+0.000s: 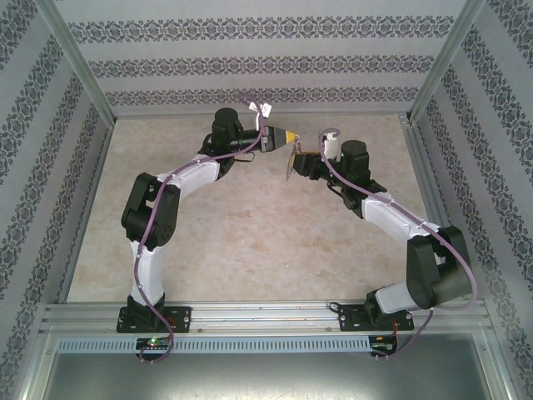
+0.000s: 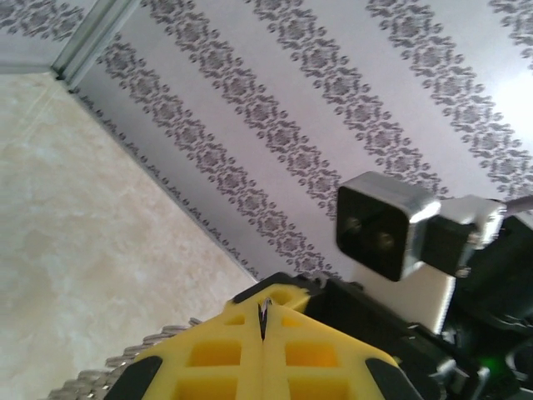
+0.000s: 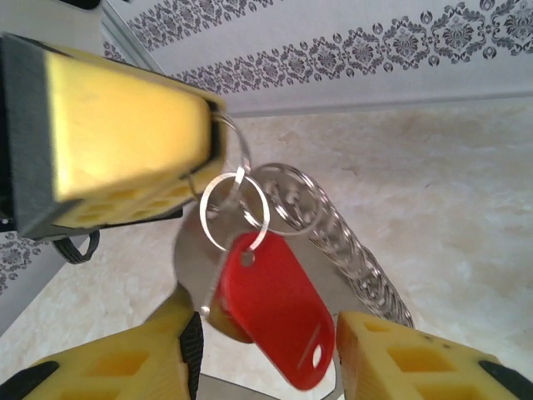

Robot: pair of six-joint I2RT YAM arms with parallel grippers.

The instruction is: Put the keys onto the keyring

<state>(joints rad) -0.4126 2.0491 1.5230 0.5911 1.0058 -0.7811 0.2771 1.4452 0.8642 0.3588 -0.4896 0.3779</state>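
My left gripper (image 3: 210, 146) is pinching the keyring (image 3: 350, 250) tight, holding it up. The red key (image 3: 271, 304) is hanging from it, sitting between my right gripper (image 3: 279, 333) fingers, which are standing half-spread. I can't tell if they're gripping it.

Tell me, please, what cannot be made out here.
Right wrist: key blade mostly hidden behind its red head; right pincer grip unclear.
Left wrist: keyring cut off by the bottom edge and the shut left pincer.
Top view: key and keyring too small to tell apart.
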